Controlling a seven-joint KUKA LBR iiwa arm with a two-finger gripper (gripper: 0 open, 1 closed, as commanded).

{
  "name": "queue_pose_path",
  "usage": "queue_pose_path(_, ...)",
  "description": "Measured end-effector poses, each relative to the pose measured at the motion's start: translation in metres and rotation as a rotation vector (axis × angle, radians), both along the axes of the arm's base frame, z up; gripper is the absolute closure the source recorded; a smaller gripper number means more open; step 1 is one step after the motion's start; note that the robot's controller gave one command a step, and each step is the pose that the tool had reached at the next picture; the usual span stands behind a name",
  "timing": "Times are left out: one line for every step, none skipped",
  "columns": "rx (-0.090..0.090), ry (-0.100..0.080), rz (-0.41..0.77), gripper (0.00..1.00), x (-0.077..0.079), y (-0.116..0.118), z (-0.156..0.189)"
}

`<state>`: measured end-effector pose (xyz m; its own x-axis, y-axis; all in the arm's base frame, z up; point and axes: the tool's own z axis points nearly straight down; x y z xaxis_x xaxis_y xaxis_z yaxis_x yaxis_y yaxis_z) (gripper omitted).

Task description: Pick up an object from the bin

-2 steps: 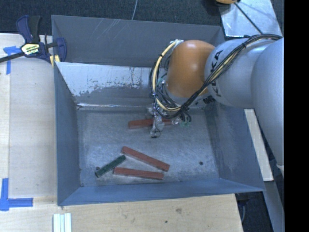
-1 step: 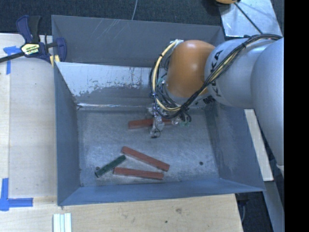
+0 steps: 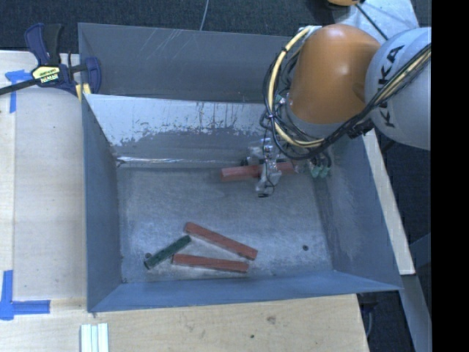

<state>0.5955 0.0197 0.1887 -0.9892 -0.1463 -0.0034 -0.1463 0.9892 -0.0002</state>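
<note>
My gripper (image 3: 264, 185) hangs at the back of the bin, right of centre, under the orange wrist cover. A red-brown flat stick (image 3: 238, 172) lies level across it, sticking out to the left and right of the fingers, which are shut on it. The small green parts just right of the gripper belong to my tool.
Near the front wall lie two more red-brown sticks, one slanted (image 3: 220, 240) and one flatter (image 3: 210, 264), with a dark green stick (image 3: 168, 251) at their left end. The bin's sloping walls rise on all sides.
</note>
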Motion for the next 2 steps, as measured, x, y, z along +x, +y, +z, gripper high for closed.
queue_pose_path(0.000, 0.000, -0.001, 1.00, 0.000, 0.000, 0.000)
queue_pose_path(-0.002, -0.008, 0.366, 1.00, -0.001, 0.001, 0.136)
